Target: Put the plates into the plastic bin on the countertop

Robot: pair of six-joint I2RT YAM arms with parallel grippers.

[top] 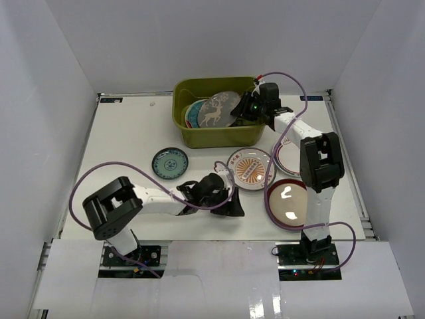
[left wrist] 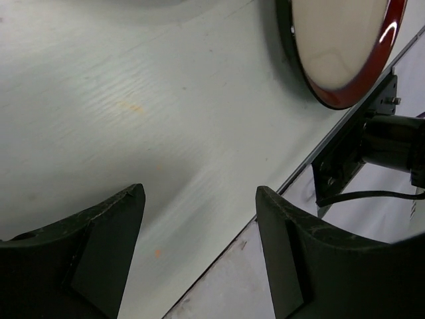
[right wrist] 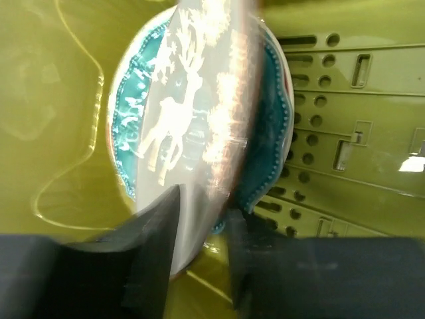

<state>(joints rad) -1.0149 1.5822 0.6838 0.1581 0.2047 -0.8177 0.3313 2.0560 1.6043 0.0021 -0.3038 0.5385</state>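
Note:
The olive-green plastic bin [top: 199, 137] stands at the back of the white countertop [top: 119, 143]. My right gripper [top: 247, 106] reaches into it, opening around the rim of the grey deer plate [top: 218, 109], which is tilted. In the right wrist view the fingers [right wrist: 156, 239] part around this plate [right wrist: 192, 113] in front of the scalloped teal plate [right wrist: 269, 126]. On the countertop lie the small teal-patterned plate [top: 170, 163], the orange sunburst plate [top: 251, 168], the red-rimmed white plate [top: 284, 161] and the dark red-rimmed plate [top: 287, 203]. My left gripper [top: 229, 201] is open and empty.
The bin's slotted bottom [right wrist: 345, 133] shows to the right of the plates. The left wrist view has the dark red-rimmed plate [left wrist: 342, 46], the countertop's front edge [left wrist: 292, 179] and the right arm's base [left wrist: 392, 143]. Grey-white walls enclose the countertop.

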